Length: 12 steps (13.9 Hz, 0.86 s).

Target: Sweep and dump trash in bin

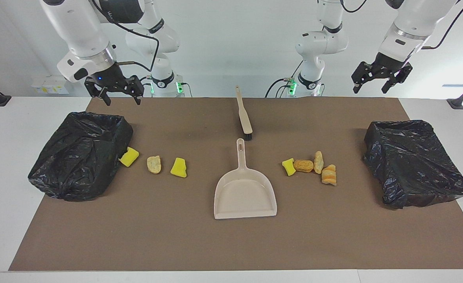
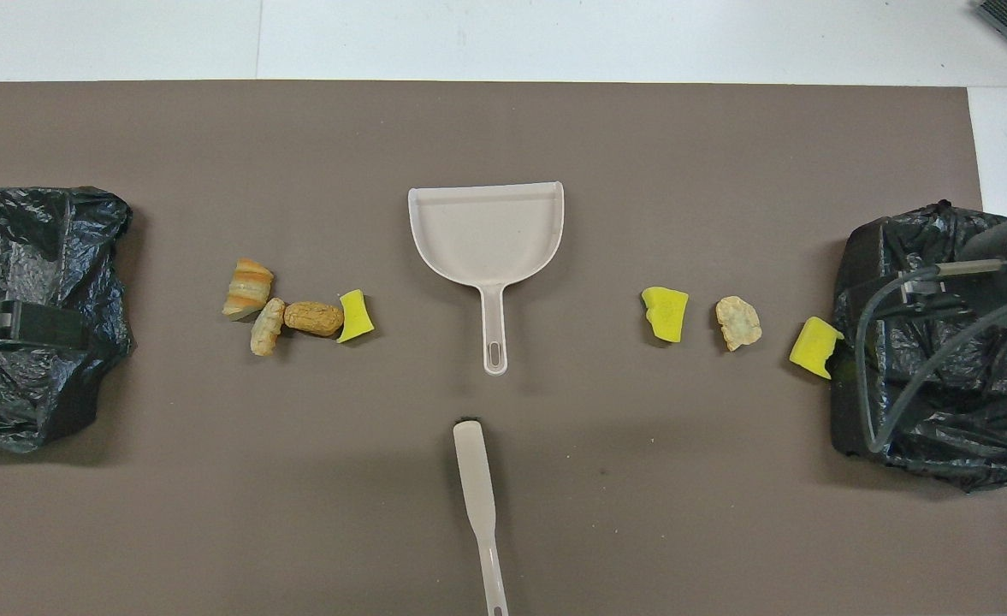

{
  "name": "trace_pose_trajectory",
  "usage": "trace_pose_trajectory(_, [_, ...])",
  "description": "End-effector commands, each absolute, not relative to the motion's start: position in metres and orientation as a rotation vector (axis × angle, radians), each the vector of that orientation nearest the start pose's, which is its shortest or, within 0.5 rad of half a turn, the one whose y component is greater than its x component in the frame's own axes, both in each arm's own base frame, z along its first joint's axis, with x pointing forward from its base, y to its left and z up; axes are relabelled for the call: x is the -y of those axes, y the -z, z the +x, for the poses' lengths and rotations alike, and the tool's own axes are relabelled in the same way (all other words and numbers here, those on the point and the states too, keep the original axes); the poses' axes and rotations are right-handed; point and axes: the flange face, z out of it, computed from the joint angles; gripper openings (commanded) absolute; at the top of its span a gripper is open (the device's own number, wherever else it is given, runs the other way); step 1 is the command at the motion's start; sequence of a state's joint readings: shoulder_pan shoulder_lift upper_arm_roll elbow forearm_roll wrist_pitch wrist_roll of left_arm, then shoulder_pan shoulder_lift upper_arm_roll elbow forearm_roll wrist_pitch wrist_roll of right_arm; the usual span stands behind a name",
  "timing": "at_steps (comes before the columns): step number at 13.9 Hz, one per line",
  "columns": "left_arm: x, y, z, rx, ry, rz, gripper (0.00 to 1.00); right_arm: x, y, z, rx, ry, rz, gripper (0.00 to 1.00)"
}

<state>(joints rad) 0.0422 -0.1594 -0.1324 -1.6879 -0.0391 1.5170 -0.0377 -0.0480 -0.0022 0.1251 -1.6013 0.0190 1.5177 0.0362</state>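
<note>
Trash [image 1: 154,164] lies on the mat in two groups flanking the dustpan [image 1: 245,192]. Left gripper [image 1: 380,78] and right gripper [image 1: 121,92] hang raised, jaws wide, empty.

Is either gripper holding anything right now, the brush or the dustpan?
Nothing is held. The left gripper and right gripper hang open in the air. The brush and dustpan lie on the table, untouched.
</note>
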Motion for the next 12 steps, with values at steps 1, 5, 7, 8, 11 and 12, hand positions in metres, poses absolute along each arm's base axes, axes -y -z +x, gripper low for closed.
trace_pose_trajectory(1, [0.076, -0.639, 0.474, -0.075, -0.043, -3.162, 1.00, -0.082, -0.581, 0.575, 0.129, -0.126, -3.098, 1.00])
trace_pose_trajectory(5, [0.124, -0.606, 0.431, -0.116, -0.111, -3.137, 1.00, -0.134, -0.543, 0.596, 0.122, -0.106, -3.071, 1.00])
trace_pose_trajectory(7, [0.155, -0.589, 0.410, -0.112, -0.130, -3.139, 1.00, -0.150, -0.523, 0.601, 0.114, -0.143, -3.030, 1.00])
trace_pose_trajectory(8, [0.169, -0.581, 0.401, -0.091, -0.142, -3.148, 1.00, -0.163, -0.513, 0.603, 0.135, -0.152, -3.027, 1.00])
trace_pose_trajectory(11, [0.213, -0.557, 0.370, -0.147, -0.193, -3.149, 1.00, -0.198, -0.483, 0.611, 0.129, -0.148, -3.020, 1.00])
trace_pose_trajectory(12, [0.223, -0.546, 0.355, -0.178, -0.223, -3.164, 1.00, -0.211, -0.470, 0.615, 0.135, -0.146, -3.019, 1.00])
